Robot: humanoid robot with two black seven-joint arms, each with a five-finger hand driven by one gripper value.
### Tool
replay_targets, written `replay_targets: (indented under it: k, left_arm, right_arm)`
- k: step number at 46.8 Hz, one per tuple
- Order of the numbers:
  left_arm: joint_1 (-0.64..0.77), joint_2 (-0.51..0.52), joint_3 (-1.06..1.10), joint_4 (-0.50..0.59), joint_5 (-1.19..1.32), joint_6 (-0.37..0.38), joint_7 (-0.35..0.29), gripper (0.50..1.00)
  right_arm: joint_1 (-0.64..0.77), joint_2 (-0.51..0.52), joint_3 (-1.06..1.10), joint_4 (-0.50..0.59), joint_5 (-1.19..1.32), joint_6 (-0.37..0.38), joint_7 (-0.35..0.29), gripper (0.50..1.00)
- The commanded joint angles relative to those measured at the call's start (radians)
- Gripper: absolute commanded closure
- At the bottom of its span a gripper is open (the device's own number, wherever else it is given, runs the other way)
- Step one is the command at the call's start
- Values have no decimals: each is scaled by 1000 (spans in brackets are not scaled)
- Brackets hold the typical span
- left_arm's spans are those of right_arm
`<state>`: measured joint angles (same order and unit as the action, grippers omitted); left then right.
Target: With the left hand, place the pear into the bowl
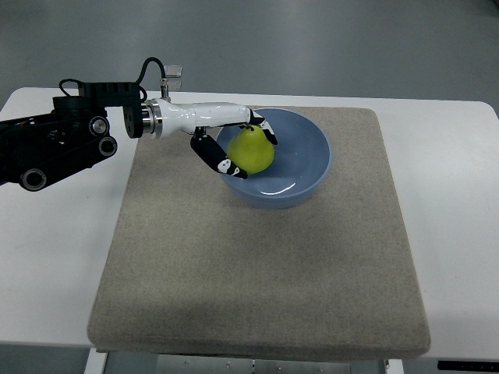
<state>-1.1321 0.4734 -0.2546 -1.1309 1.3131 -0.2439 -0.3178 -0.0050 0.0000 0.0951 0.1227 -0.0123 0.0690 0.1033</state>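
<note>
A yellow-green pear (254,151) is held over the left inside of a blue bowl (306,160) at the back middle of the mat. My left hand (243,148) reaches in from the left on a white forearm, its black fingers (221,160) curled around the pear on both sides. Whether the pear touches the bowl's bottom I cannot tell. The right arm does not show.
The bowl stands on a grey-beige felt mat (257,273) that covers most of a white table (54,257). My left arm's black joint housing (54,140) hangs over the table's back left corner. Grey floor lies beyond the far edge.
</note>
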Motion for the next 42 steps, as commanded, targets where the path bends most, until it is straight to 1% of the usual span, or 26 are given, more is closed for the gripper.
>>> replay_targets:
  k: [1, 3, 5, 13, 18, 26, 37, 40, 42]
  left_arm:
    - [-5, -6, -3, 2, -12, 1, -1, 568]
    - [-6, -6, -5, 2, -21, 1, 0, 525]
    - [-6, -6, -5, 0, -25, 0, -1, 506]
    - [3, 2, -6, -7, -37, 1, -1, 506]
    - [3, 14, -14, 2, -124, 1, -3, 506]
    - [0, 76, -15, 14, -470, 1, -3, 504]
    - [9, 86, -5, 145, -1064, -15, -1, 504]
    - [9, 88, -2, 169, -1162, -26, 0, 504]
    - [11, 90, -3, 184, -1207, -51, 0, 506]
  right_arm:
    - [0, 0, 0, 0, 0, 0, 1, 574]
    - [0, 0, 0, 0, 0, 0, -1, 574]
    - [-1, 0, 0, 0, 0, 0, -1, 574]
    - [-1, 0, 0, 0, 0, 0, -1, 574]
    - [0, 0, 0, 0, 0, 0, 1, 574]
    - [-1, 0, 0, 0, 0, 0, 0, 574]
    - [0, 0, 0, 0, 0, 0, -1, 574]
    - [-1, 0, 0, 0, 0, 0, -1, 574]
    - [-1, 0, 0, 0, 0, 0, -1, 574]
